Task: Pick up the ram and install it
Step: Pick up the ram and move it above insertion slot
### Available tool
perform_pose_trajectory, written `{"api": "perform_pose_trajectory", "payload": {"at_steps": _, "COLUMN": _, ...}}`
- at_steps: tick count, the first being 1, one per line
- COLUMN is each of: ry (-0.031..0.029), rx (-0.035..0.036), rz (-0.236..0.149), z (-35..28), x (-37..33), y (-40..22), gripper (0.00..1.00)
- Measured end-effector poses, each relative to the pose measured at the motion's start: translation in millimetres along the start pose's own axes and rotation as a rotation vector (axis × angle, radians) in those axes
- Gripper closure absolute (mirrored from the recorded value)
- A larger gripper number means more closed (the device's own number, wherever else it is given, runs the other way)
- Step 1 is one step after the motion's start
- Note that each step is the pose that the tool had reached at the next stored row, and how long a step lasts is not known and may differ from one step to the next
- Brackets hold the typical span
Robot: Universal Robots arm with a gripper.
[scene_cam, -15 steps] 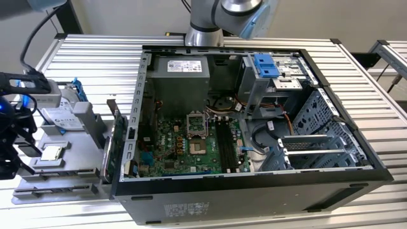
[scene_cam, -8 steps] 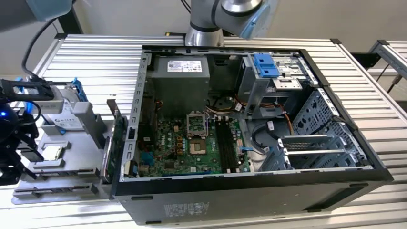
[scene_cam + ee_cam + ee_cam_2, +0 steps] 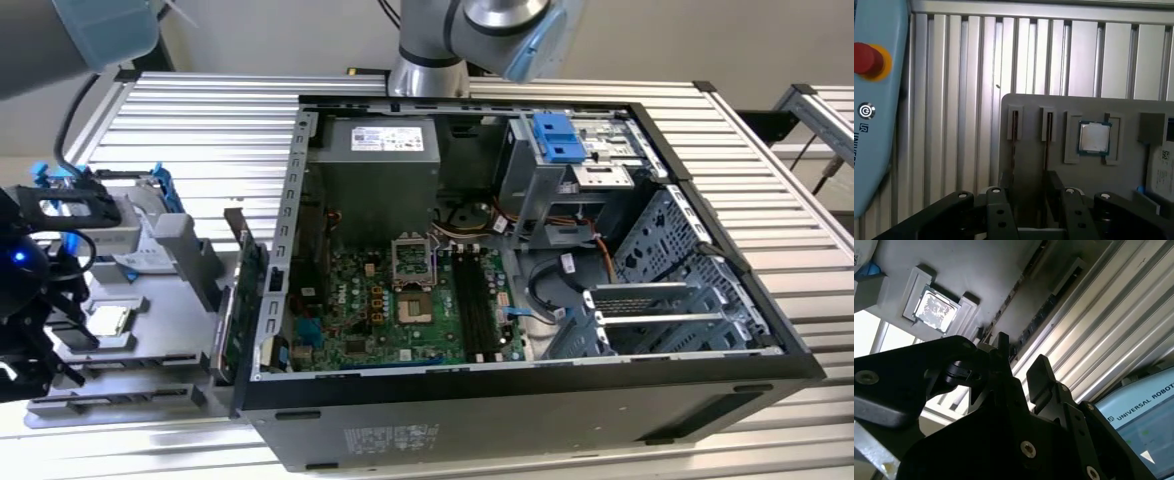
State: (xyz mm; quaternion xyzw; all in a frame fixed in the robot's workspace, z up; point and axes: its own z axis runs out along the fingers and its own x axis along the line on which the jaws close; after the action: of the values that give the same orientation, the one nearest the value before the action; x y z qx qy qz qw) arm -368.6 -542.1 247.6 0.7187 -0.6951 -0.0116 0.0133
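Your gripper (image 3: pixel 1029 176) holds its jaws apart and empty near the ram (image 3: pixel 1047 144); descend off-centre and one jaw may strike its edge.

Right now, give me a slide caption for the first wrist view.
Open gripper above the gray tray, where the ram and processor sit.

In the first wrist view the ram (image 3: pixel 1046 150) shows only its thin edge, and one end is hidden behind my claw (image 3: pixel 1030 182). I cannot make out its chips. The picture's edge cuts off the hard drive (image 3: pixel 1161 170).
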Motion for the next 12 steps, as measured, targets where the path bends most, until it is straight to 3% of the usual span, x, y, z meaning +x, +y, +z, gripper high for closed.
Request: {"api": "perform_pose_trajectory", "payload": {"at_steps": 12, "ry": 0.0013, "rx": 0.0, "rz": 0.0, "z": 20.4, "x": 9.5, "y": -0.3, "gripper": 0.0}}
